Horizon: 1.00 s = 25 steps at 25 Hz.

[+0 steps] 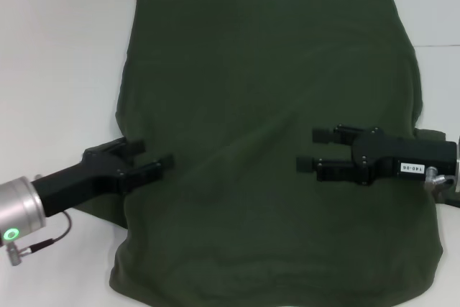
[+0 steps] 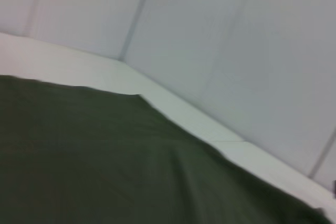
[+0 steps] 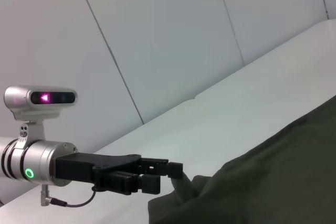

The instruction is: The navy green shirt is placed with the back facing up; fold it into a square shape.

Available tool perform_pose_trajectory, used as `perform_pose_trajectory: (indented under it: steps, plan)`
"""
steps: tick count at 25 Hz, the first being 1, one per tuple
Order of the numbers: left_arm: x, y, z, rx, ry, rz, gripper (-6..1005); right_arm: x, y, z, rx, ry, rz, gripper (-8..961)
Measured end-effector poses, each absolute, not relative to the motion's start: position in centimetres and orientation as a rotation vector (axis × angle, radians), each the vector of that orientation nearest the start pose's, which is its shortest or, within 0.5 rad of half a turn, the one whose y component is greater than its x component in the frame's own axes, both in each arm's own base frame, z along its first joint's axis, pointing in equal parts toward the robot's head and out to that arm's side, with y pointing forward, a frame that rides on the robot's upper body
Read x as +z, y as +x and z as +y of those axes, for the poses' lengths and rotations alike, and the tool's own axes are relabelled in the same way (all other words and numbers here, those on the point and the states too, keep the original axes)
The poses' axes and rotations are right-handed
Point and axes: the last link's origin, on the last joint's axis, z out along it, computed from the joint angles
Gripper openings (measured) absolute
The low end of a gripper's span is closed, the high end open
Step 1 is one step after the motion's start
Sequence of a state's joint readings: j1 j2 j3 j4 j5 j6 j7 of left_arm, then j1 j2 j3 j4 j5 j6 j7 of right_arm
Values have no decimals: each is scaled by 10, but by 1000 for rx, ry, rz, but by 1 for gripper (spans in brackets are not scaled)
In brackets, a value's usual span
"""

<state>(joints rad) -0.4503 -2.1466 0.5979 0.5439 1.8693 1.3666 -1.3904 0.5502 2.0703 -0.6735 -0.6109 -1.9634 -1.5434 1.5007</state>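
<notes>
Both hands over the shirt's sides, fingers spread

The navy green shirt [image 1: 266, 141] lay flat on the desk [image 1: 57, 70]; left hand [image 1: 154, 159] at its left edge, right hand [image 1: 310, 150] over the right, probably readying a fold.

Left gripper [image 1: 149, 157]: matte black, two blocky fingers, silver cylindrical wrist with a green ring light and a thin black cable looping beneath. Right gripper [image 1: 316, 149]: same black build, white label with small dark print, silver fitting behind.
</notes>
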Motion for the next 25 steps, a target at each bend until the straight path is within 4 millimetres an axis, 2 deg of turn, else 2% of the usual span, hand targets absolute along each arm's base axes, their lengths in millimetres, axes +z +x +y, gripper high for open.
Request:
perform_pose_trajectory:
  steps: [5, 13, 25]
  plan:
    - [-13, -308, 321, -831, -2286, -1000, 828, -2, 255, 340, 789, -2669, 812, 900]
    - [-2, -334, 326, -777, -2093, -1167, 829, -2, 254, 341, 792, -2668, 824, 900]
    - [-4, -344, 326, -730, -2038, -1210, 828, 1, 255, 342, 788, -2667, 823, 900]
